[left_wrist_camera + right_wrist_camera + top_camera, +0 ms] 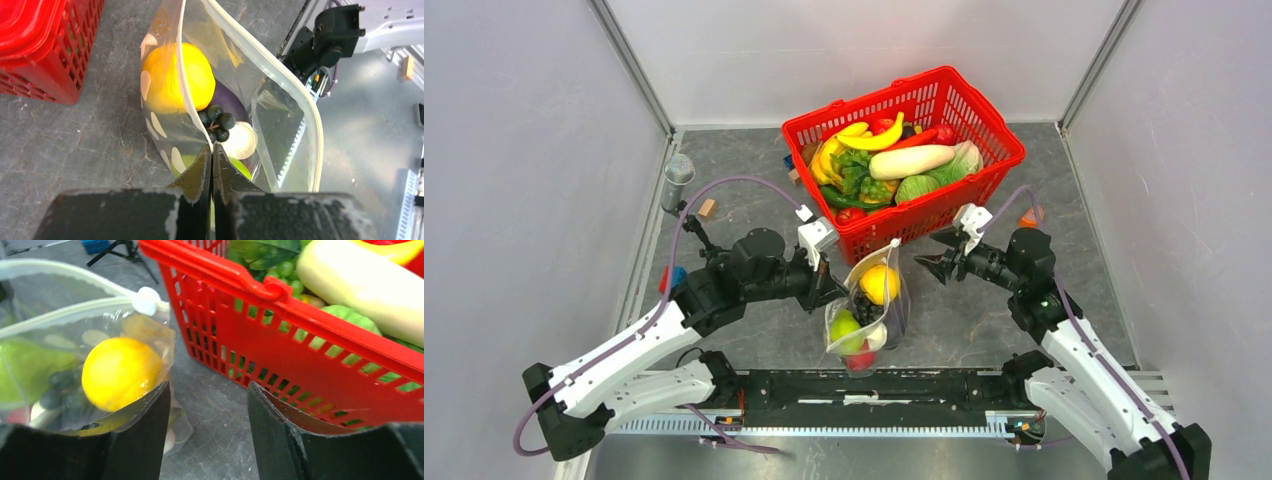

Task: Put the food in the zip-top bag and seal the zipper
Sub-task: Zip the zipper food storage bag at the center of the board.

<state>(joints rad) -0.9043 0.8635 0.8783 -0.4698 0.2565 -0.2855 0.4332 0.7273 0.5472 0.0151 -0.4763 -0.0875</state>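
The zip-top bag [871, 308] stands with its mouth open in front of the red basket. It holds a yellow citrus [879, 283], a green pear [845, 329], a red fruit [859, 360], dark grapes [216, 120] and a white piece [243, 140]. My left gripper [834, 291] is shut on the bag's left rim [212, 148]. The zipper [295, 92] runs round the open mouth, with its white slider [146, 301] at the basket end. My right gripper [927, 252] is open and empty just right of the bag [75, 340], beside the citrus [120, 372].
The red basket [944, 205] behind the bag holds more toy food, among it a white radish [912, 160] and bananas. A grey cylinder [678, 180], a wood block [707, 208] and an orange wedge [1030, 216] lie around it. The arms' rail [874, 385] runs along the near edge.
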